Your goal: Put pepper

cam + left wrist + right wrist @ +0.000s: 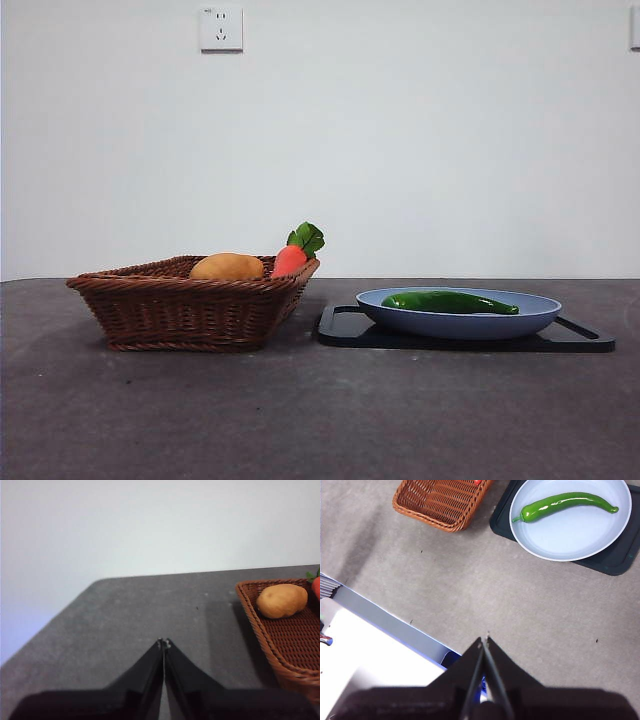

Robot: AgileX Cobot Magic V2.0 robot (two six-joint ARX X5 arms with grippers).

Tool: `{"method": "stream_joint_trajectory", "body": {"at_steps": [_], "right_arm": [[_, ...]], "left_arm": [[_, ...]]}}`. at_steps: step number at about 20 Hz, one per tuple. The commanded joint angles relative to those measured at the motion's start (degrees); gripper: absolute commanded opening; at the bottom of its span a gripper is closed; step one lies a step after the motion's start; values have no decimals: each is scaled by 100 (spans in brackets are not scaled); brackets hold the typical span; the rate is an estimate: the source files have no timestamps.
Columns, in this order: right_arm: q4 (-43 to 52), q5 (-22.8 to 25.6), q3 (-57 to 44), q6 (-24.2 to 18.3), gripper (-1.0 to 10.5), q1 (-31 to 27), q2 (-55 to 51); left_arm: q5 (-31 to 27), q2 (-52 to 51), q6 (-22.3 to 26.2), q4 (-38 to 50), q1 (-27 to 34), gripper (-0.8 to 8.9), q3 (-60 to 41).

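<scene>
The left gripper [164, 643] had its jaws pressed together, tips meeting, and held nothing. The right gripper [484, 640] was likewise closed tip to tip, held nothing, and pointed down from high above the table. Neither arm appeared in the front view.

Even, soft light across the front view, wall bright and flat, the table [300, 420] dim and grainy. A faint shadow pools under the basket [190, 310]. The pepper [450, 302] carries small glossy highlights. Left wrist view looks hazy and washed out, with a bluish cast at one edge. Right wrist view is sharper, and the plate [570, 540] is near overexposed.
</scene>
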Motion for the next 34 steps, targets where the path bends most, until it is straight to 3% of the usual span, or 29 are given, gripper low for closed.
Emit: {"method": "stream_joint_trajectory", "body": {"at_steps": [1,18,20,22,24,31,34], "right_arm": [[33,0,105,35,11,13,44],[33,2,105,31,11,13,42],[157,66,103,-247,11,-118,-144],[979,0,-46,-247,11,-450,-605],[2133,-177,-520,24,11,-756,-1207],[5799,57,-4120,192,11,-1141,-3488],[6481,304,-5090,328,11,-1141,-3995]], "left_arm": [[11,-33,-197,-142,17,8,-57],[9,-133,-190,-339,17,8,-57],[9,-133,-190,-339,17,8,-57],[9,-133,-190,-339,17,8,-57],[9,-133,-190,-339,17,8,-57],[9,-133,-190,-339,17,8,-57],[9,-133,-190,-339,17,8,-57]]}}
